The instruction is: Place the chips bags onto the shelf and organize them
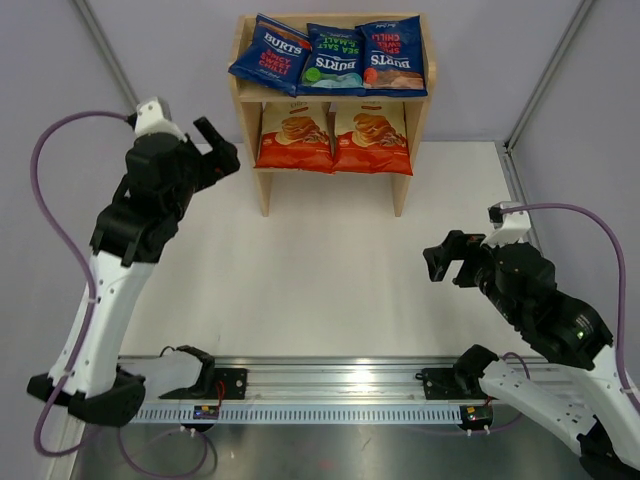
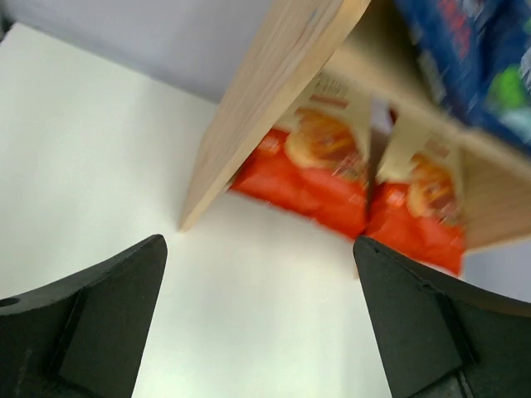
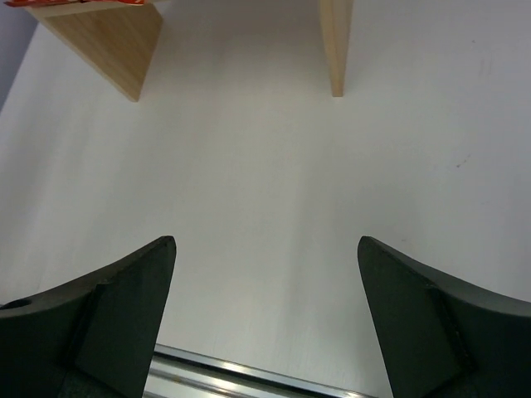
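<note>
From above, the shelf (image 1: 262,185) holds all five bags. Three Burts bags sit on the top tier: a dark blue one (image 1: 270,52) that is slightly askew, the teal one (image 1: 333,58) and a second dark blue one (image 1: 393,55). Two Cassava Chips bags (image 1: 295,137) (image 1: 372,138) stand side by side below. No bag lies on the table (image 1: 330,290).

The left gripper (image 1: 218,145) hangs just left of the shelf and the right gripper (image 1: 447,262) is well apart from it.

The left wrist view shows its jaws spread with nothing between them, facing the lower bags.

The right wrist view shows spread, empty jaws over the table.

Placing looks done; at most the askew bag needs straightening.
</note>
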